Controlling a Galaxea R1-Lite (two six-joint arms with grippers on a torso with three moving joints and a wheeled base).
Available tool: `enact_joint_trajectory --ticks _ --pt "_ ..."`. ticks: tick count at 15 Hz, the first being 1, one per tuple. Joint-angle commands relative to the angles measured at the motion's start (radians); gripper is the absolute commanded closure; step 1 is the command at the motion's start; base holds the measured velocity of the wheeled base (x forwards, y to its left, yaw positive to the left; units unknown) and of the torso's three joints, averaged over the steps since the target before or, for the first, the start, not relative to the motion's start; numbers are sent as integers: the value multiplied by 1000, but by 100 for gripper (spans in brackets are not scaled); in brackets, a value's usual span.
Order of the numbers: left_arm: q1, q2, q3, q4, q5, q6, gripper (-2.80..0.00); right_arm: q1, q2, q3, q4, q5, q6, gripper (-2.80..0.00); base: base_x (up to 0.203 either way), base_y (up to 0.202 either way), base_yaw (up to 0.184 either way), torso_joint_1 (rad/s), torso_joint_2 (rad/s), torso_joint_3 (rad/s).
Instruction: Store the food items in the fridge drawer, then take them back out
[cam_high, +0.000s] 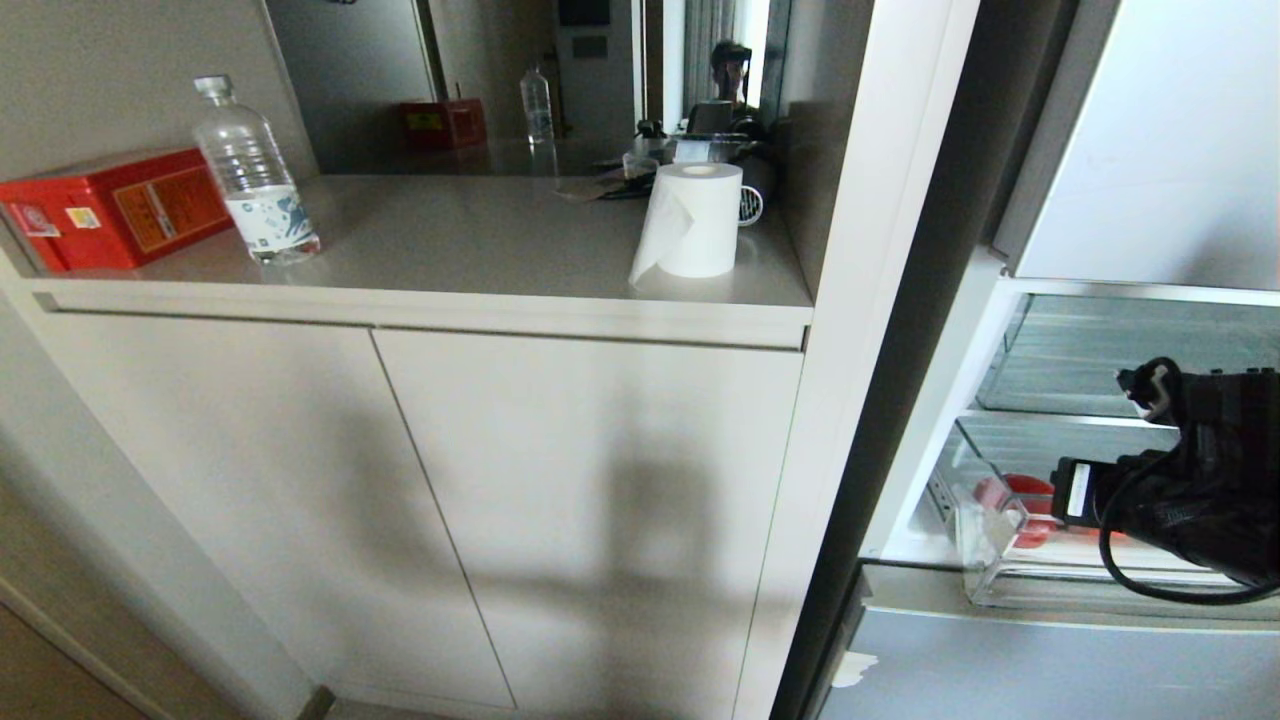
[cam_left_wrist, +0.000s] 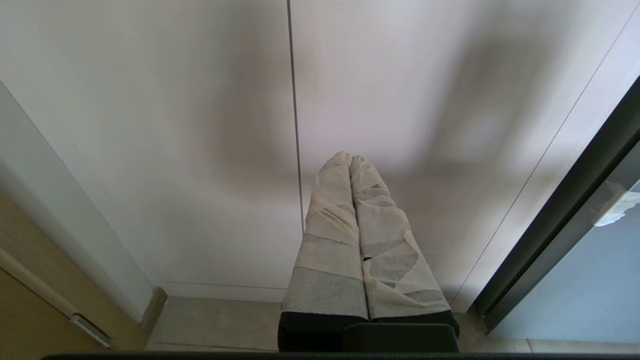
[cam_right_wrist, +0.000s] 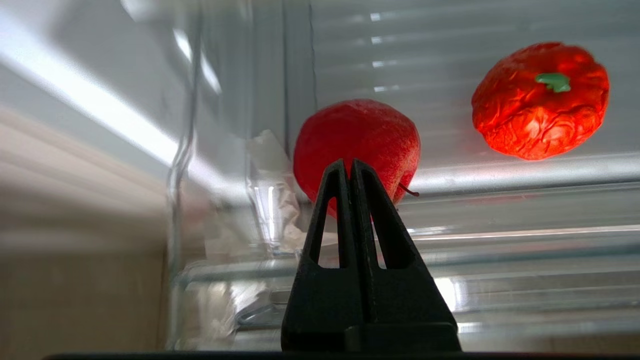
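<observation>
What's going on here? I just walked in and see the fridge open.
The robot's right arm reaches into the open fridge, its right hand shut and empty, held in front of the clear fridge drawer. A round red toy fruit and an orange-red toy pumpkin lie in the drawer, apart from each other. The left hand is shut and idle by the cabinet doors.

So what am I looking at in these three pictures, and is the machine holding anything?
It is a two-armed robot at an open fridge. The wide picture comes from its head: a counter with a water bottle, red tin and paper roll, and the right arm reaching into the clear fridge drawer. The other two come from its wrists. The right tool is shut and empty, before a red apple and an orange-red pumpkin. The left tool, wrapped in tape, is shut, facing the cabinet doors.
</observation>
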Motion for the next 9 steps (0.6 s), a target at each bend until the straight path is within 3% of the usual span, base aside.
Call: enact_joint_trajectory --ticks 1,7,9 --pt "0 0 0 0 0 0 0 -1 -55 1 81 0 1 0 0 0 0 0 0 0" --pt "0 0 0 0 0 0 0 -3 -387 -54 447 3 0 0 0 0 0 0 0 0" --pt "0 0 0 0 0 0 0 -3 -380 -76 469 3 1 0 0 0 0 0 0 0"
